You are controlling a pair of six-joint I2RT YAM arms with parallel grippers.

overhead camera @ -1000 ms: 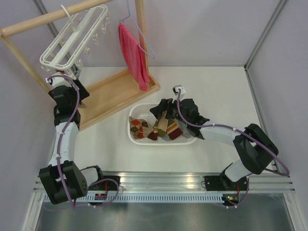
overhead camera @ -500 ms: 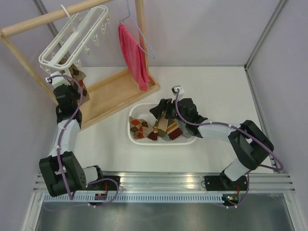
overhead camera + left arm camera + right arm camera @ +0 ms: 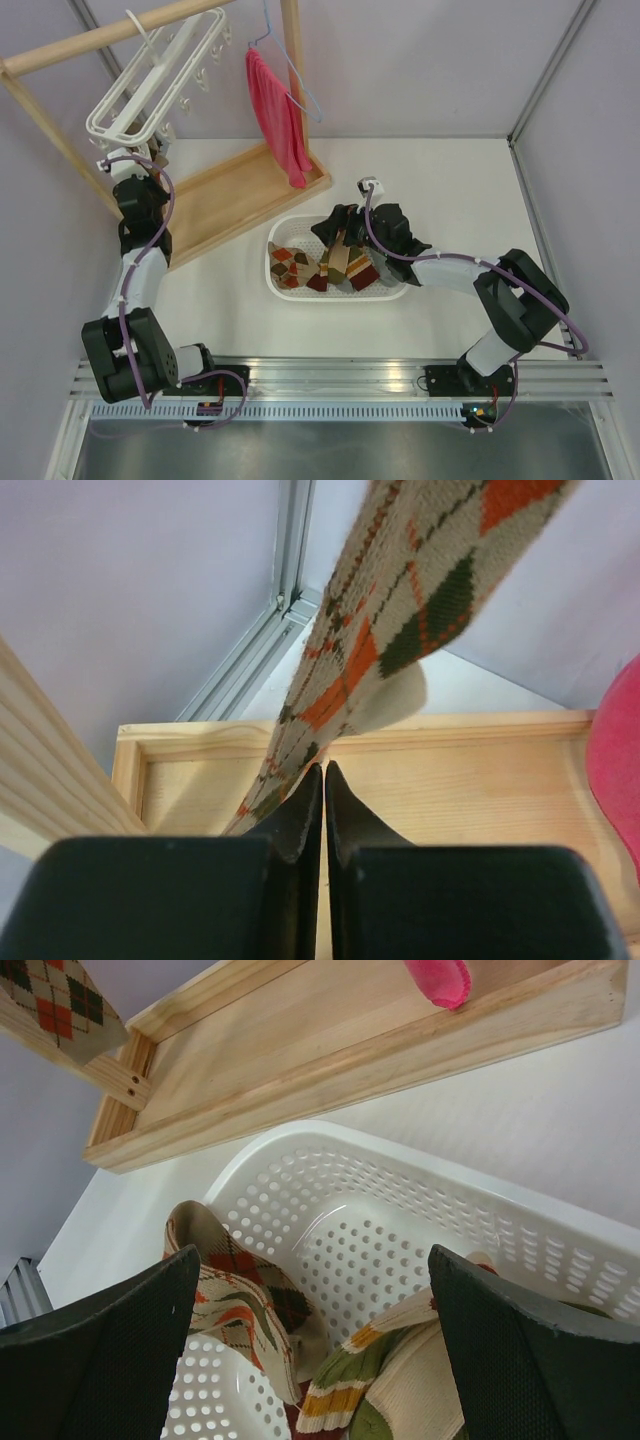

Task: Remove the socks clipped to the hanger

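Note:
The white hanger (image 3: 150, 80) hangs from the wooden rail at the back left. One argyle sock (image 3: 400, 610) dangles from it and also shows in the right wrist view (image 3: 60, 1000). My left gripper (image 3: 155, 160) is raised under the hanger. Its jaws (image 3: 322, 768) are shut, with the sock beside the tips. Several more socks (image 3: 330, 265) lie in the white mesh basket (image 3: 272, 262). My right gripper (image 3: 335, 225) hovers open over them (image 3: 312, 1260), holding nothing.
A wooden rack with a tray base (image 3: 235, 195) stands at the back left. On it hang a red cloth (image 3: 275, 110) and a thin blue wire hanger (image 3: 290, 70). The enclosure walls close in at the left and back.
My left gripper has shifted a little and closed from wide open beside the hanging sock. The right arm has barely moved and stays open over the basket.

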